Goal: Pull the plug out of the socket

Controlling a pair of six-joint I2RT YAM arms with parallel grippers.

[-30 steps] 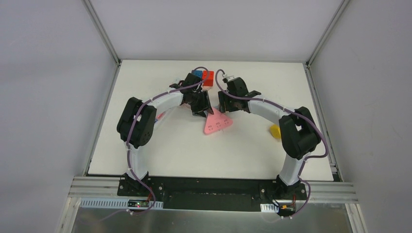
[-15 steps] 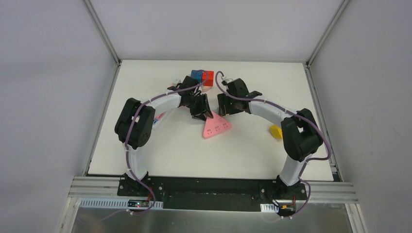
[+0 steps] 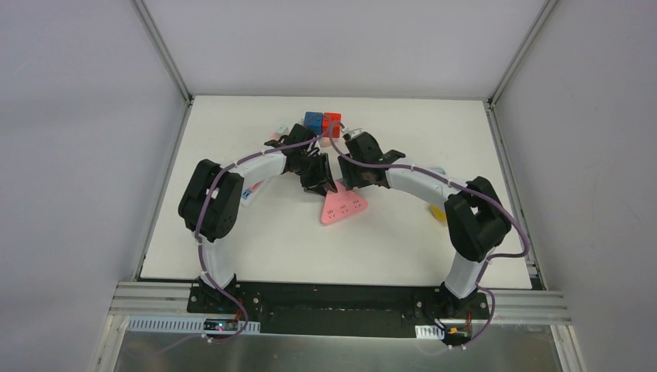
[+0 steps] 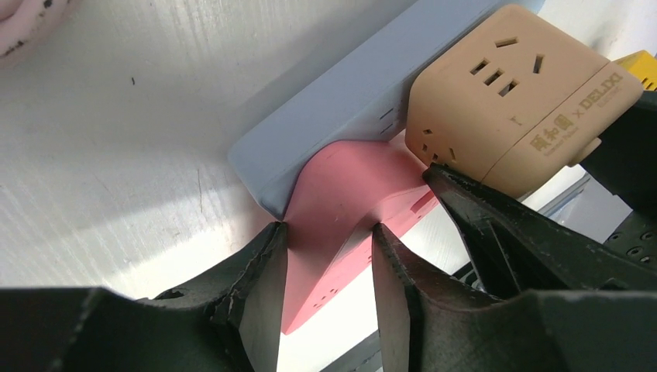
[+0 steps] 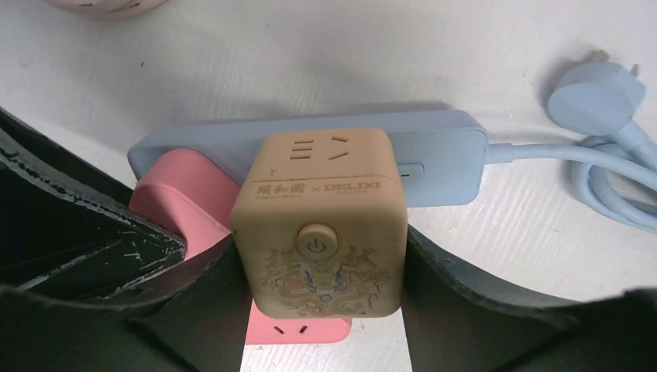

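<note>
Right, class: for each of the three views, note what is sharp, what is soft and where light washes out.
Top external: even light, soft shadows, everything small. Left wrist: tan cube adapter crisp, print legible; table glares white left of pink strip. Right wrist: cube sharp, dark fingers at the bottom edge soft.

Between the jaws of the right gripper (image 5: 318, 263) sits a beige cube plug (image 5: 318, 194), with brown lettering and a faint brown dragon-like drawing around its round button. Just behind it lies a light blue socket strip (image 5: 442, 151), with a cable (image 5: 612, 167) of the same blue. Between the jaws of the left gripper (image 4: 327, 232) is a pink socket block (image 4: 341, 186). The fingers (image 4: 256, 294) are black, the table (image 4: 116, 116) white.
</note>
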